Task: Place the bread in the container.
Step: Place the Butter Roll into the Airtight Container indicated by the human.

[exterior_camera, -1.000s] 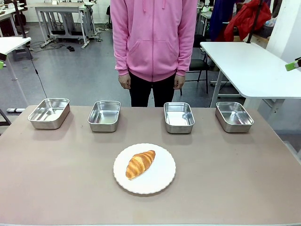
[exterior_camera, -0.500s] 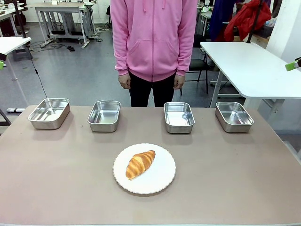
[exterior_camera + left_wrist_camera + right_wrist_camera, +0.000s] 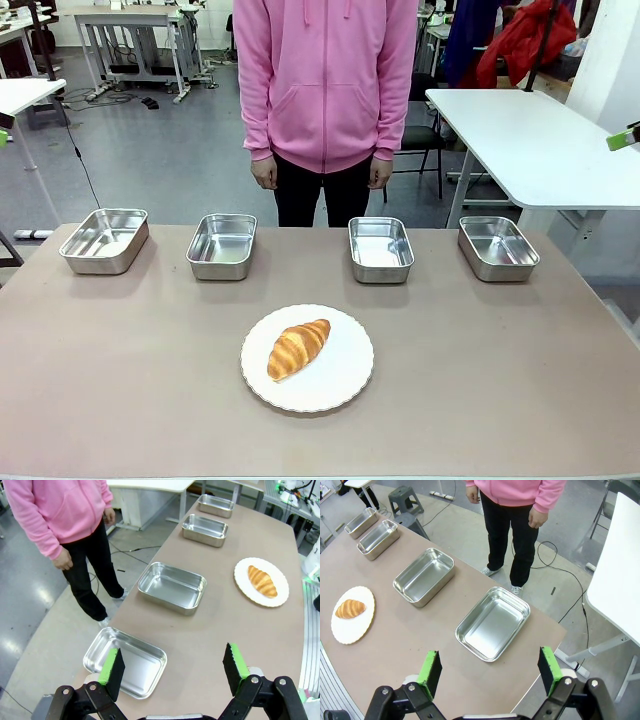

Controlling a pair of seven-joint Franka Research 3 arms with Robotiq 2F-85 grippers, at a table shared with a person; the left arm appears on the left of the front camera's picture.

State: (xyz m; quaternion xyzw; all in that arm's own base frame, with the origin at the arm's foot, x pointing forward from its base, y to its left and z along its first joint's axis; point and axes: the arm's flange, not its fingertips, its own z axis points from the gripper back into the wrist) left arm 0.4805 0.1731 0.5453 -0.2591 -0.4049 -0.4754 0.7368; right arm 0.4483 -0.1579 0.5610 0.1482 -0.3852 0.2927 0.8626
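Note:
The bread, a golden-brown croissant (image 3: 298, 348), lies on a round white plate (image 3: 340, 376) at the table's near middle. Four empty steel containers stand in a row behind it: far left (image 3: 104, 240), left of middle (image 3: 222, 246), right of middle (image 3: 380, 249), far right (image 3: 497, 247). My left gripper (image 3: 173, 667) hangs open high above the leftmost container (image 3: 125, 661), with the croissant (image 3: 262, 581) far off. My right gripper (image 3: 489, 671) is open above the rightmost container (image 3: 493, 623), the croissant (image 3: 350, 608) far to its left. Neither holds anything.
A person in a pink hoodie (image 3: 325, 80) stands at the table's far side, hands down by the hips. The brown tabletop (image 3: 150, 380) is bare around the plate. A white table (image 3: 530, 140) stands behind at the right.

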